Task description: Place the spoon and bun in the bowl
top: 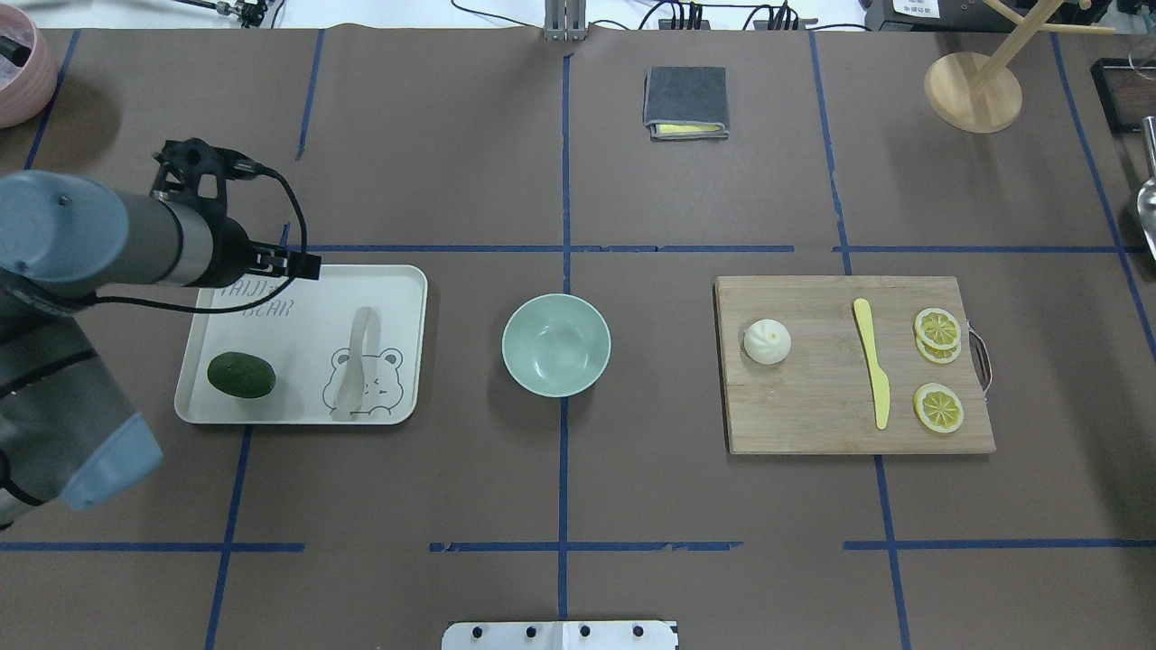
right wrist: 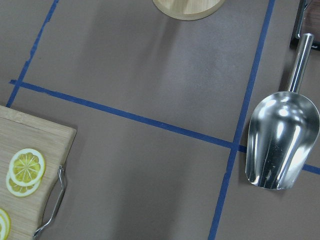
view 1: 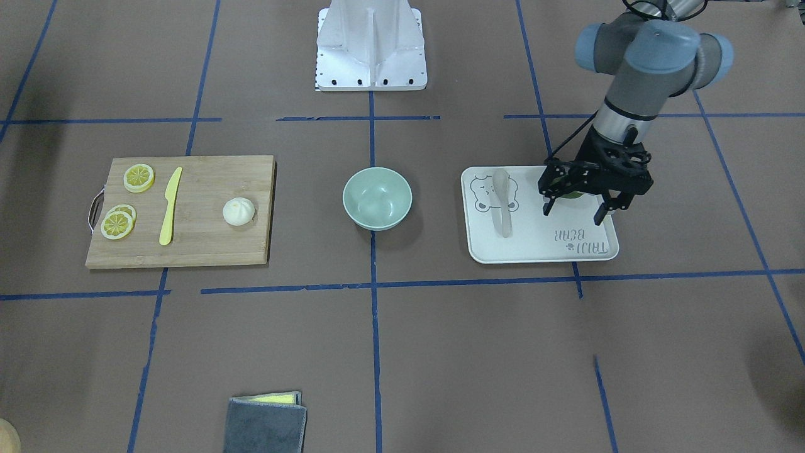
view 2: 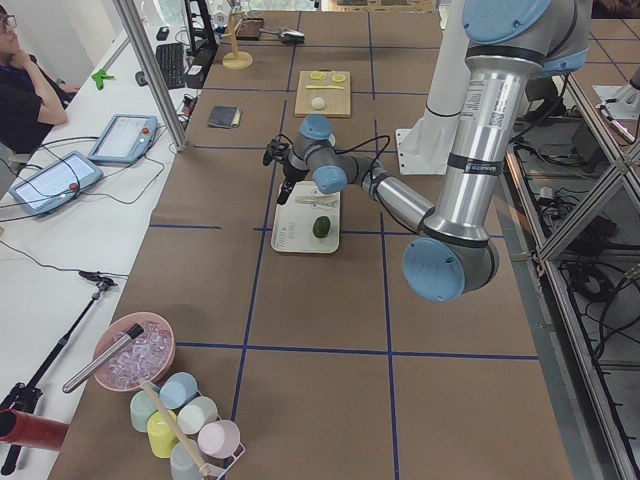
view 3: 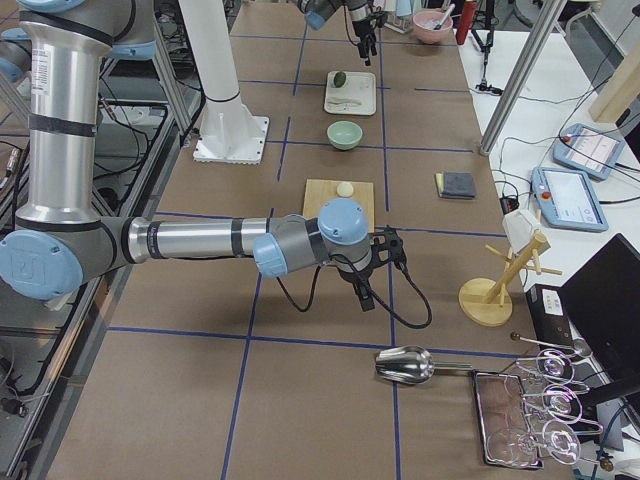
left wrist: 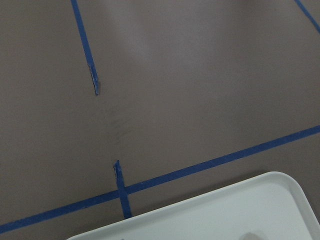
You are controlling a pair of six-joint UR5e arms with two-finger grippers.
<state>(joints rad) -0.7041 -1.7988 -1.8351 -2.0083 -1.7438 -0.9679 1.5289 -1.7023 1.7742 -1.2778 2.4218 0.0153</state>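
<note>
On the tray (view 1: pixel 541 244), spoon (view 1: pixel 502 204) lies scoop toward robot's base (view 1: pixel 371 50); left gripper (view 1: pixel 572 216) hovers spread apart.

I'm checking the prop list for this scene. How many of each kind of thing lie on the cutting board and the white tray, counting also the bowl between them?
Lemon slices: 3
Yellow knife: 1
Bun: 1
Spoon: 1
Dark green fruit: 1
Bowl: 1
Total: 8

spoon (top: pixel 357 361) flat on tray (top: pixel 406 298); bun (top: pixel 767 342) on board (top: pixel 813 406); mint bowl (top: pixel 533 361) between.
</note>
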